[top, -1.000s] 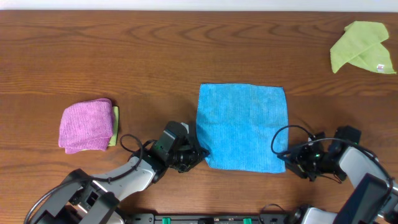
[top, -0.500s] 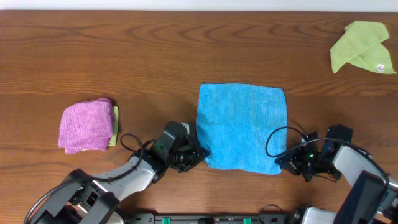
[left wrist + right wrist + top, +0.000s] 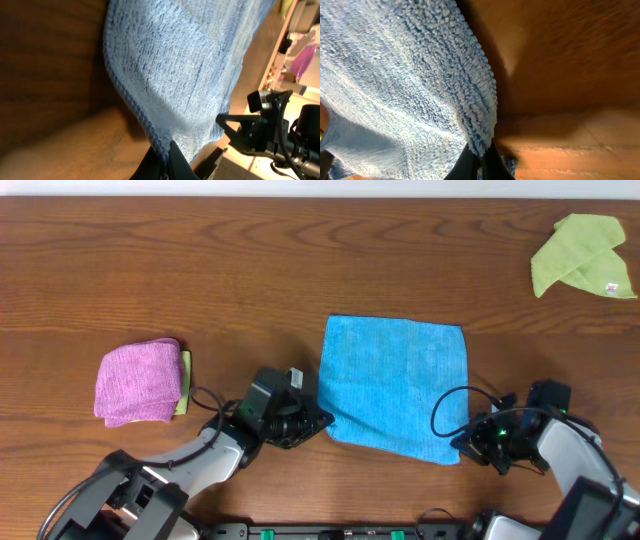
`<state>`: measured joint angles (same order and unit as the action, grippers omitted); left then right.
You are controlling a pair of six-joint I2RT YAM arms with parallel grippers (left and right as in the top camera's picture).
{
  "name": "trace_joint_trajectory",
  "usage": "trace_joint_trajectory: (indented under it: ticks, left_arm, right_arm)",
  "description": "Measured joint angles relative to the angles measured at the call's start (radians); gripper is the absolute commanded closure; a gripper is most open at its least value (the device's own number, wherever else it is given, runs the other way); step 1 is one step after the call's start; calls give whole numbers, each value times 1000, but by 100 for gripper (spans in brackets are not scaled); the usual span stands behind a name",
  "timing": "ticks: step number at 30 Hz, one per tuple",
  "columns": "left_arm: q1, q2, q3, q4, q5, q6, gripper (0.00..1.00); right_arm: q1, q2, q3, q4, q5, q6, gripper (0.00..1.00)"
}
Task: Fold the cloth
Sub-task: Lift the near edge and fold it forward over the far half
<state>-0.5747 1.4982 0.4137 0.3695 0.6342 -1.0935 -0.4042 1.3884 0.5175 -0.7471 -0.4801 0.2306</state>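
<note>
A blue cloth [image 3: 393,383] lies spread on the wooden table at centre. My left gripper [image 3: 322,423] is shut on its near left corner; the wrist view shows the blue hem [image 3: 150,125] pinched between the black fingers [image 3: 166,159] and lifted off the wood. My right gripper [image 3: 458,448] is shut on the near right corner; the wrist view shows the fluffy blue edge [image 3: 475,105] clamped between its fingers [image 3: 481,159], raised a little above the table. The far edge of the cloth still rests flat.
A folded pink cloth [image 3: 139,381] on a yellow-green one sits at the left. A crumpled green cloth [image 3: 583,256] lies at the far right corner. The table's near edge runs just behind both arms.
Both grippers have raised the near corners. The near edge has lifted and the cloth has slid slightly right. The left arm has barely moved.
</note>
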Motion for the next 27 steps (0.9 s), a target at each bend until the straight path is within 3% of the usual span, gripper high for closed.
trace_joint_trajectory:
  ticks: [16, 27]
  left_arm:
    - [10, 0, 185, -184, 62, 131, 95]
    - [10, 0, 261, -259, -18, 180, 94]
  right_arm:
    - [0, -69, 50, -3, -29, 38, 99]
    - [68, -70, 162, 77, -31, 89, 99]
